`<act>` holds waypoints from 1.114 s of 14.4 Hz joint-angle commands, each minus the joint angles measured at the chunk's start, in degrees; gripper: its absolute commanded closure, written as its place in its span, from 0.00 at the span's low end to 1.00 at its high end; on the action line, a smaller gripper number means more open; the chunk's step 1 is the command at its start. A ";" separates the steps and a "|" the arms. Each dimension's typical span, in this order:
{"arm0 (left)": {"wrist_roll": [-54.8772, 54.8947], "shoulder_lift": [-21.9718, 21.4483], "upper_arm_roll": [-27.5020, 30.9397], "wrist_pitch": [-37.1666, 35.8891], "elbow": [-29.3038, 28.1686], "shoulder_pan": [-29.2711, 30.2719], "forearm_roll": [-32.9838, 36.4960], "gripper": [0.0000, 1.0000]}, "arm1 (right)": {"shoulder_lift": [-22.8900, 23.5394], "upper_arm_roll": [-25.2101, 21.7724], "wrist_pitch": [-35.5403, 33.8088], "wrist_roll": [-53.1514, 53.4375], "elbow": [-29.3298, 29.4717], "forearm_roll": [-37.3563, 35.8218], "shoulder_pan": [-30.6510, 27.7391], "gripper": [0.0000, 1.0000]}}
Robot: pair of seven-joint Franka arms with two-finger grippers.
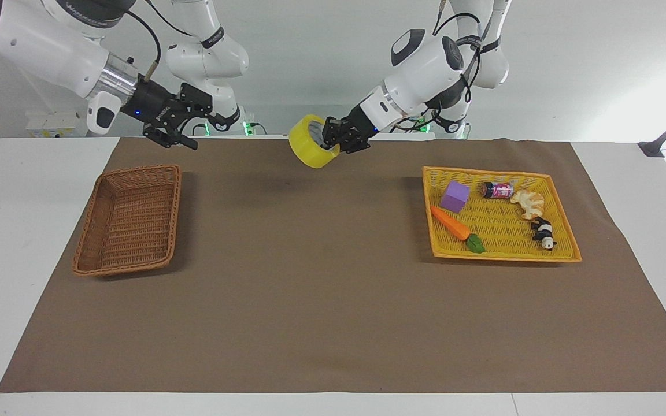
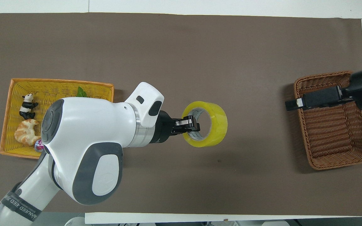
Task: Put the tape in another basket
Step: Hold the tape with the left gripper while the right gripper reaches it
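Observation:
The tape, a wide yellow roll, hangs in the air over the middle of the brown mat, held tilted with its hole facing sideways. My left gripper is shut on its rim, one finger inside the core; the overhead view shows the same left gripper and tape. The brown wicker basket sits empty at the right arm's end of the table. My right gripper hovers open and empty above the mat beside the basket's robot-side end. In the overhead view the right gripper overlaps the basket.
A bright yellow tray at the left arm's end holds a purple cube, a carrot, a small can, a cat figure and a panda figure. My left arm hides part of the tray in the overhead view.

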 commanded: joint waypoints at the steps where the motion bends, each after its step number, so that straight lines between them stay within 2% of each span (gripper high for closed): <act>1: -3.39 0.80 0.30 2.85 0.84 -2.25 2.21 1.00 | -4.70 0.00 6.94 1.93 -8.76 5.80 2.60 0.00; 5: -3.57 0.80 0.04 3.91 0.13 -3.14 2.30 1.00 | -4.70 0.00 13.19 6.16 -10.70 7.39 9.10 0.00; 10: -5.32 0.80 0.12 3.91 0.22 -3.23 2.38 1.00 | -5.93 0.00 16.27 10.20 -15.44 11.07 10.78 0.00; 16: -5.59 0.80 0.12 3.91 0.22 -3.23 2.47 1.00 | -6.11 0.27 16.81 13.46 -15.54 11.08 13.07 0.00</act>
